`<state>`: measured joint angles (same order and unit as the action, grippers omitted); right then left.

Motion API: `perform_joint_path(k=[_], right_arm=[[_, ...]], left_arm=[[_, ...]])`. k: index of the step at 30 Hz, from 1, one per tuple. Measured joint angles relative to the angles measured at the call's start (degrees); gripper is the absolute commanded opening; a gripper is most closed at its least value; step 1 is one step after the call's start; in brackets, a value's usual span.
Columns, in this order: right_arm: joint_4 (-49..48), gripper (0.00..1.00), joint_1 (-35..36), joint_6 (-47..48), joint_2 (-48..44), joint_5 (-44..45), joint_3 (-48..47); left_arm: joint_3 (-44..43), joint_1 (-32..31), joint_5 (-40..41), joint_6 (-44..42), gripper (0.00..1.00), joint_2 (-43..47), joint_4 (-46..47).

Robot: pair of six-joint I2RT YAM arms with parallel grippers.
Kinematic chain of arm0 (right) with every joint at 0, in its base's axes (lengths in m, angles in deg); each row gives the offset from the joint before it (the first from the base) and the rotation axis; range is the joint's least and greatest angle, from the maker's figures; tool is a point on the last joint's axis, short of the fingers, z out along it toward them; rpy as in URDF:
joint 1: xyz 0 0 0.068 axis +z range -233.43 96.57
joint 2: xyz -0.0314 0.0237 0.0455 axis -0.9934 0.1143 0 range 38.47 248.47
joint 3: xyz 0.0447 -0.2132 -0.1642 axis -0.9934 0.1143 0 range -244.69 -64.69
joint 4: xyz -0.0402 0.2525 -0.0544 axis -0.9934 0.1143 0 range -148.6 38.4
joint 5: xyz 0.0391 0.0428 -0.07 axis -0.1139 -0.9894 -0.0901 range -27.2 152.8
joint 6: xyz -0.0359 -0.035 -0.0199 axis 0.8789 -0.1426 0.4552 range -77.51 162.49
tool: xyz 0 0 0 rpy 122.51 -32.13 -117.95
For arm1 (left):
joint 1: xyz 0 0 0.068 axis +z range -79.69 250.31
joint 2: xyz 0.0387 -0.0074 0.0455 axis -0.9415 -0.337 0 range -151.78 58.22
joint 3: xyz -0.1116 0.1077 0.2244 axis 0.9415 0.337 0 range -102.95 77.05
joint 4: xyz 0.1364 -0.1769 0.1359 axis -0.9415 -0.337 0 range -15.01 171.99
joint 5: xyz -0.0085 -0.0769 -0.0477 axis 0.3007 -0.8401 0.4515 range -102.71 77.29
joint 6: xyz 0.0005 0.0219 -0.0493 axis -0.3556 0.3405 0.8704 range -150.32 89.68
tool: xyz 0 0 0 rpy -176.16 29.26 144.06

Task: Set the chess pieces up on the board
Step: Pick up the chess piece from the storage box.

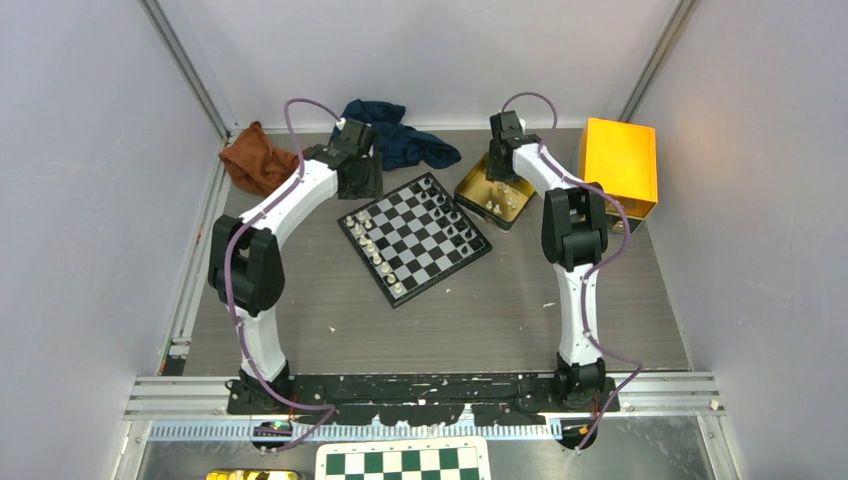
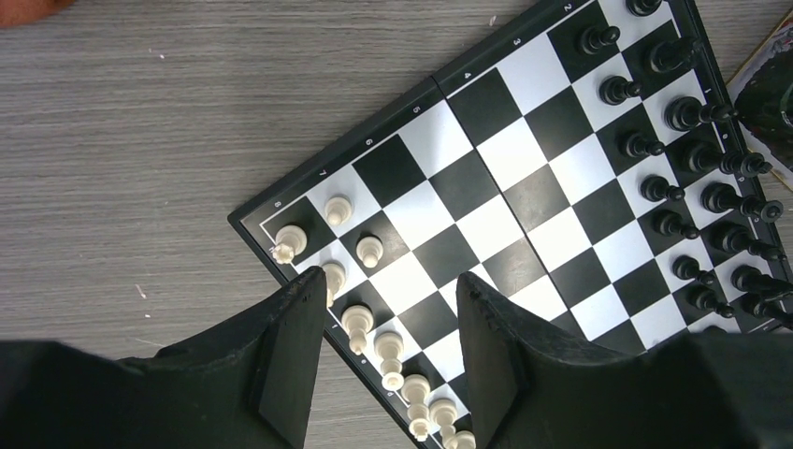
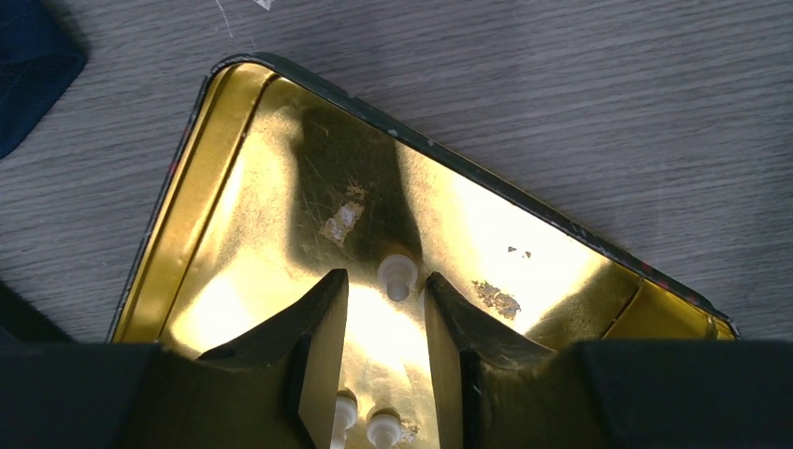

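Board (image 1: 415,238): centre of the overhead view. Black pieces (image 2: 697,159) ranked at right, white pieces (image 2: 360,323) part-ranked at lower left.
Left pincer (image 2: 385,292): half wide, empty, above the white ranks.
Right pincer (image 3: 385,281): half wide, straddling a white pawn (image 3: 396,271) in the gold tin (image 3: 281,159).
Step, as judged: fetching a pawn.
Next: close, lift straight, carry to a free square.

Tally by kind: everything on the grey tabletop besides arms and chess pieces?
Cloths: 2 (rust-brown cloth, navy cloth)
Chessboard: 1
Gold tin: 1
Yellow box: 1
Total: 5
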<state>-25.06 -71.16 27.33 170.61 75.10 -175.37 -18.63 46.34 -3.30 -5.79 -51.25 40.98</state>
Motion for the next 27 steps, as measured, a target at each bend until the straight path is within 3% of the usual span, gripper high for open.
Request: perform_joint_path(k=[7, 18, 27], right_arm=[[0.00, 0.30, -0.26, -0.02, 0.66, -0.17, -0.04], [-0.09, 0.04, -0.31, 0.02, 0.66, -0.28, -0.04], [-0.11, 0.01, -0.39, 0.26, 0.66, -0.13, -0.04]], left_arm=[[-0.09, 0.00, -0.04, 0.02, 0.54, 0.00, -0.04], [-0.09, 0.00, -0.04, 0.02, 0.54, 0.02, -0.02], [-0.09, 0.00, -0.02, 0.00, 0.54, 0.52, -0.04]])
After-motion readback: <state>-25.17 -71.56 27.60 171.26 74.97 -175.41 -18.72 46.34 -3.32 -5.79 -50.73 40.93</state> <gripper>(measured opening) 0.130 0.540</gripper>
